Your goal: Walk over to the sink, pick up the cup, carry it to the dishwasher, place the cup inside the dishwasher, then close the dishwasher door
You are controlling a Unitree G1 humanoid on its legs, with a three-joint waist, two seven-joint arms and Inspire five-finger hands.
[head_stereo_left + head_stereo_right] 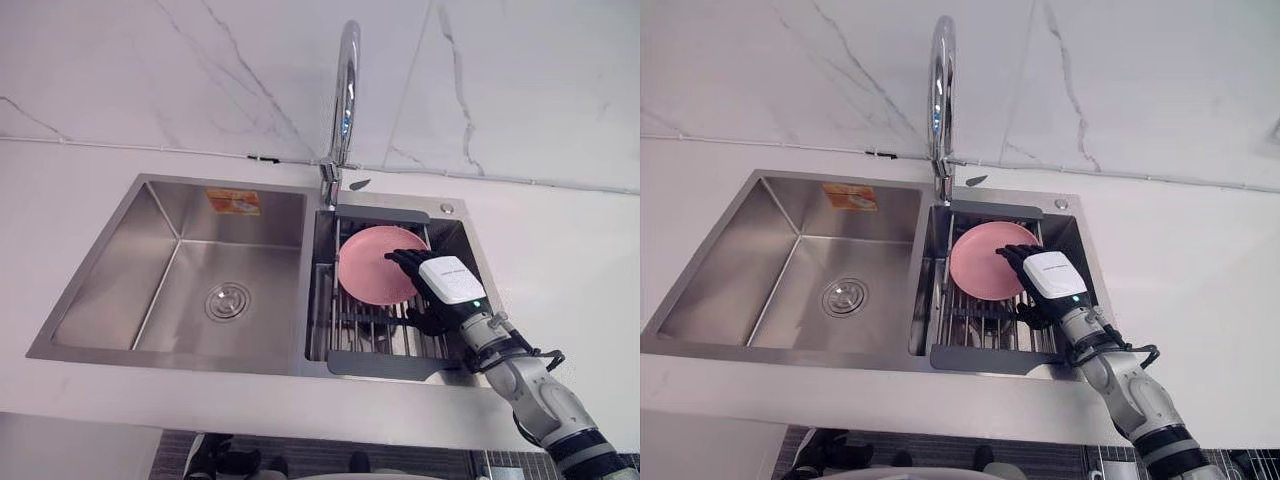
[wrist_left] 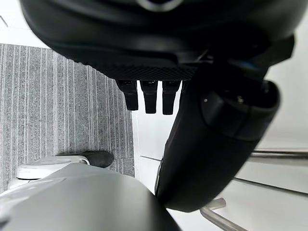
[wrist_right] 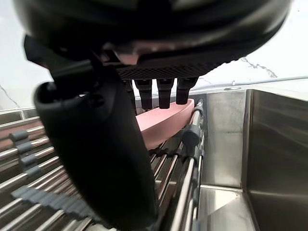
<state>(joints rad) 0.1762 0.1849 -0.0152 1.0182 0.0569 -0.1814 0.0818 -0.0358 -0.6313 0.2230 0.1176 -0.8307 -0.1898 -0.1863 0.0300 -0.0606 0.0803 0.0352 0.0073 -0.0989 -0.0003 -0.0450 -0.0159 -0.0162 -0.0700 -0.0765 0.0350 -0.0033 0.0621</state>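
Stainless steel sink point(image 1: 110, 270): two basins are set into a white countertop point(image 1: 570, 260), with a straight rim on every side.
Left basin point(image 1: 190, 265): the wider of the two; a round drain point(image 1: 227, 301) is seen in its floor and an orange sticker point(image 1: 233, 201) on its back wall.
Faucet point(image 1: 345, 90): a chrome arch is rooted at the back edge, between the basins, against the marble wall point(image 1: 150, 70).
Rack point(image 1: 365, 325): steel bars are laid across the right basin, and grey end strips are seated on its front and back edges.
Pink dish point(image 1: 370, 265): the task's thing as shown is a shallow round dish. It is propped on the rack toward the back of the right basin, with its rim raised off the bars.
Right hand point(image 1: 450, 280): it is reached in over the front right corner of the basin. The fingers point(image 1: 405, 260) are held straight and side by side over the dish's right edge, and the thumb point(image 1: 428, 320) is kept apart, lower down over the bars. Contact with the rim cannot be told.
Basin wall point(image 3: 269, 134): the steel side is seen just beside the right hand, so little room is left there.
Left hand point(image 2: 149, 48): it is hung low, well apart from the sink. Its fingers point(image 2: 150, 98) are relaxed and nothing is held.
Below the left hand: grey striped floor point(image 2: 57, 106) is met by a white cabinet front point(image 2: 269, 192) with a bar handle point(image 2: 279, 154).
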